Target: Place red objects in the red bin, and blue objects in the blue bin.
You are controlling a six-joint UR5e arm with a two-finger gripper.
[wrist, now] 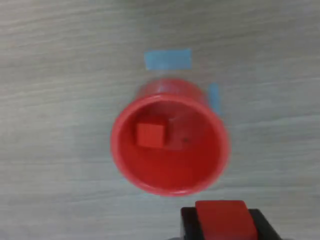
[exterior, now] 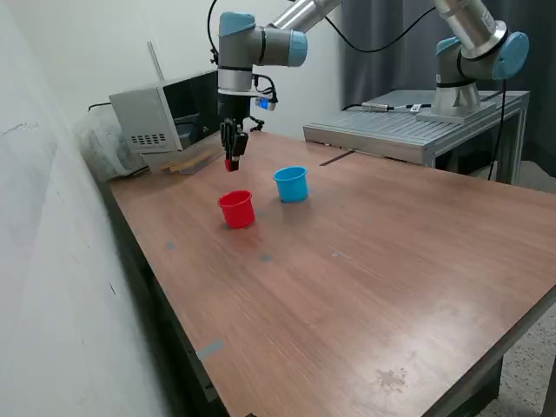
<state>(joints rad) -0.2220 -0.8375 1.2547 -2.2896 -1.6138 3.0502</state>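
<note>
Gripper (wrist: 221, 222) clamps a small red cube (wrist: 221, 218) by flat opposite faces above the red plastic cup (wrist: 170, 142); light, rigid, probably bounces.

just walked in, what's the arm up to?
Sorting cubes by colour. The gripper hangs above the red cup, fingers shut on a red cube. The wrist view shows another red cube already lying inside that cup. The light-blue cup stands beside it on the table; what it holds cannot be seen. No blue cubes show on the table.
</note>
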